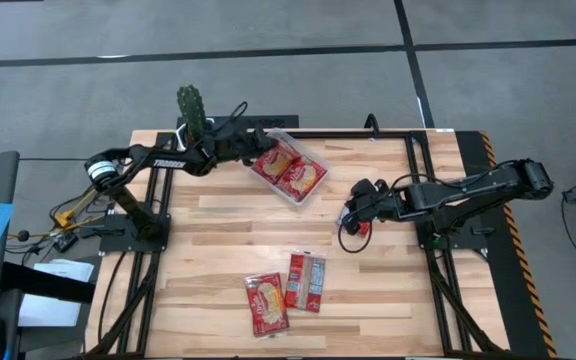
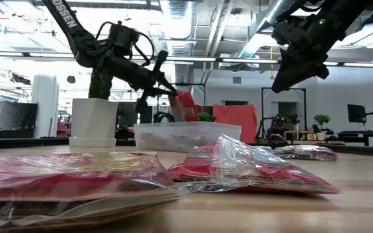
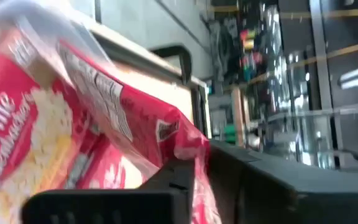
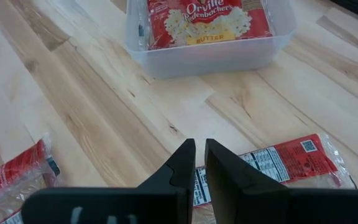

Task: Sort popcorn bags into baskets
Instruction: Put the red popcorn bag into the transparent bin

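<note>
A clear tray (image 1: 315, 190) stands at the table's far middle with popcorn bags (image 1: 290, 170) lying in it. My left gripper (image 1: 264, 143) is over the tray's far left end, shut on a red popcorn bag (image 2: 185, 105). My right gripper (image 1: 352, 212) is shut and empty, raised above the table to the right of the tray, over a bag (image 1: 360, 229) lying flat. Two more bags (image 1: 266, 303) (image 1: 306, 281) lie flat near the table's near edge. The right wrist view shows the tray (image 4: 211, 57) and a bag (image 4: 275, 163) on the wood. My left gripper pinches the red popcorn bag by its upper end (image 2: 175, 97) between the two fingers, slanting down from the table's left. The bag hangs tilted below the fingertips (image 3: 166, 183) over the tray. Its lower end dips behind the tray wall (image 2: 186, 137); whether it rests there I cannot tell.
A white pot with a cactus (image 1: 190, 105) stands at the far edge, left of the tray and close beside my left arm. Black frame rails (image 1: 423, 190) run along the table's left, right and far sides. Bare wood lies between the tray and the near bags.
</note>
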